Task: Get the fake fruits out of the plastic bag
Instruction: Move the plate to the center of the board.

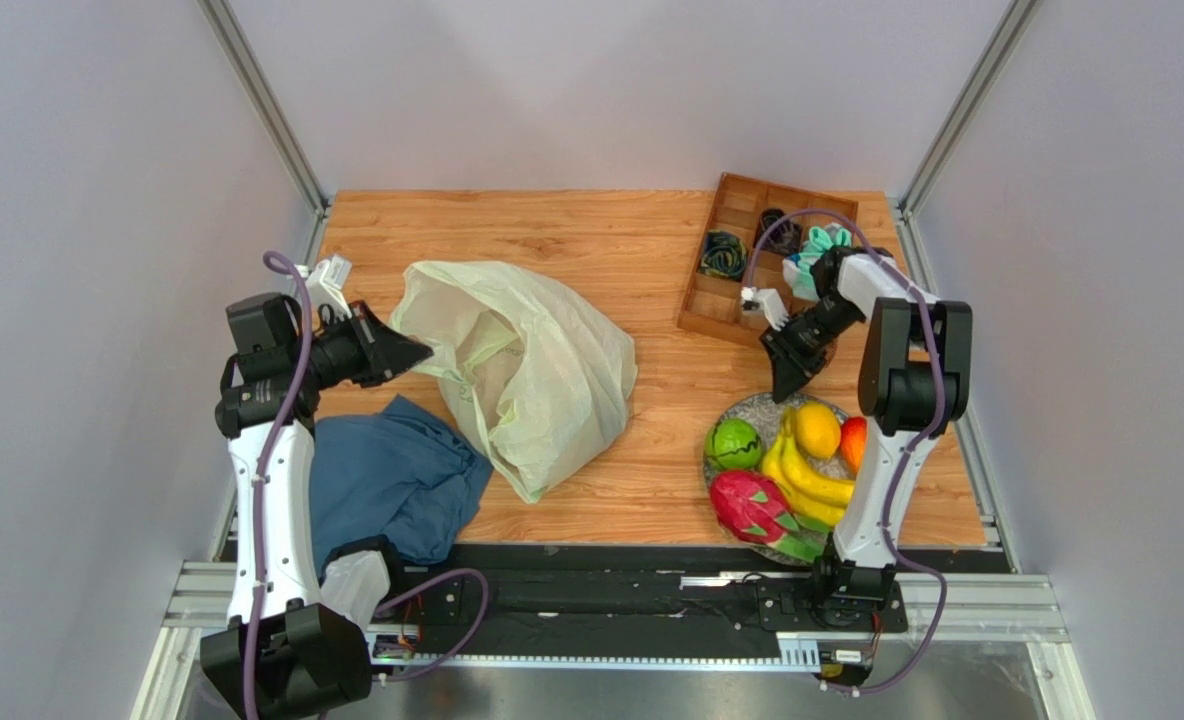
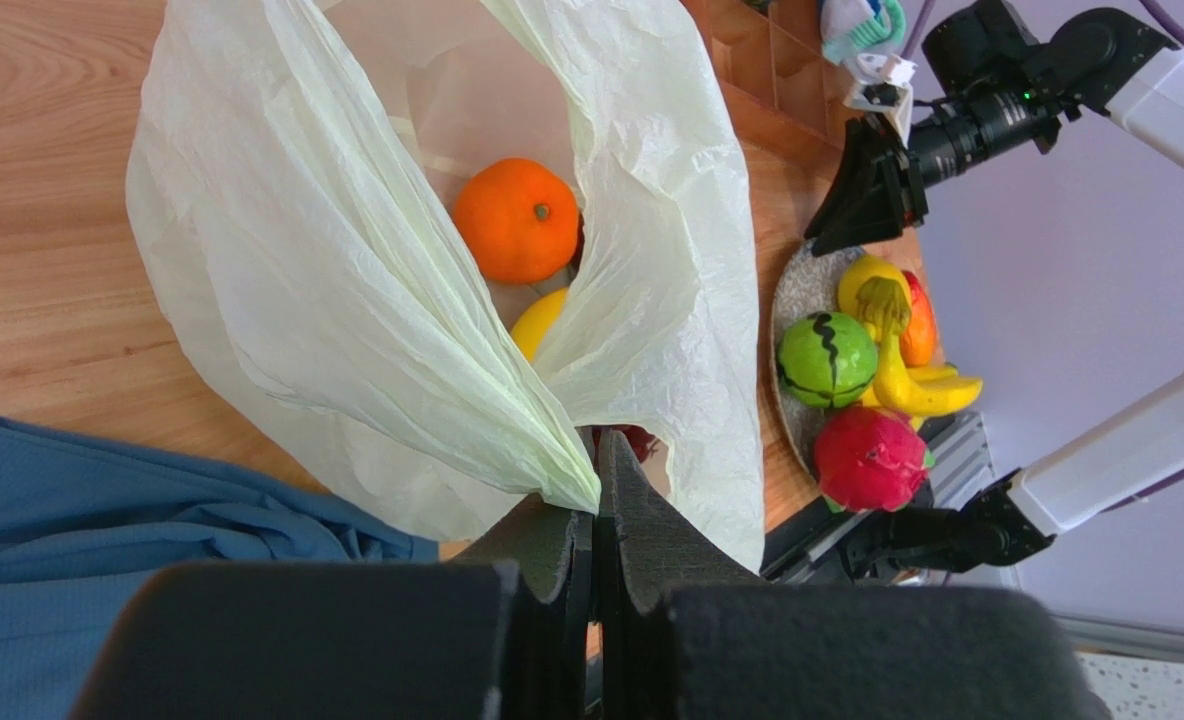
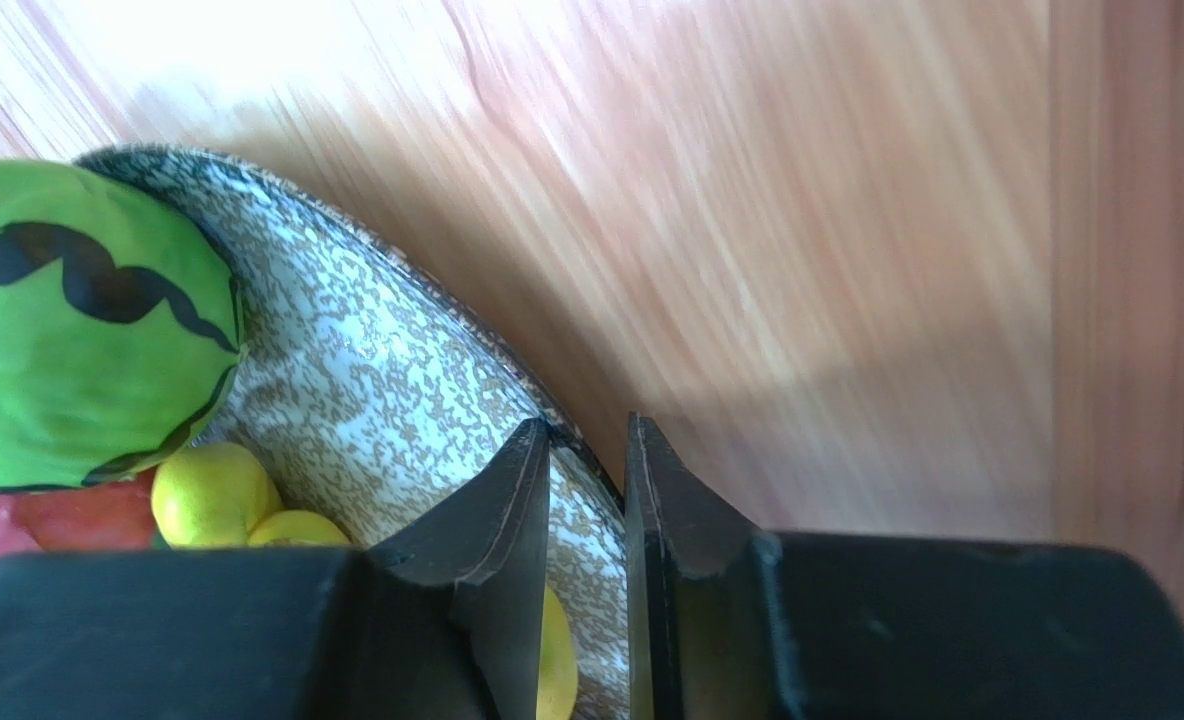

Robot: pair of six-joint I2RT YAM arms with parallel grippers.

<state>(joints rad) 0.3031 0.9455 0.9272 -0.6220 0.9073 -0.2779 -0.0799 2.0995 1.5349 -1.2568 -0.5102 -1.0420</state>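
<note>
The pale yellow-green plastic bag [image 1: 531, 368] lies left of centre on the table. My left gripper [image 1: 410, 354] is shut on its rim and holds the mouth open. In the left wrist view the gripper [image 2: 595, 450] pinches the bag [image 2: 313, 285]; an orange [image 2: 517, 221] and a yellow fruit [image 2: 541, 320] lie inside. A speckled plate [image 1: 744, 408] holds a small watermelon [image 1: 733, 444], dragon fruit [image 1: 753, 507], bananas [image 1: 809, 480], a lemon [image 1: 816, 429] and an orange [image 1: 854, 444]. My right gripper [image 1: 783, 368] is down at the plate's far rim [image 3: 373, 405], jaws closed on it, beside the watermelon [image 3: 87, 323].
A blue cloth [image 1: 388, 480] lies at the near left, under the bag's near edge. A wooden compartment tray [image 1: 711, 308] at the back right holds dark cords and rolled teal-white socks [image 1: 813, 258]. Grey walls enclose the table.
</note>
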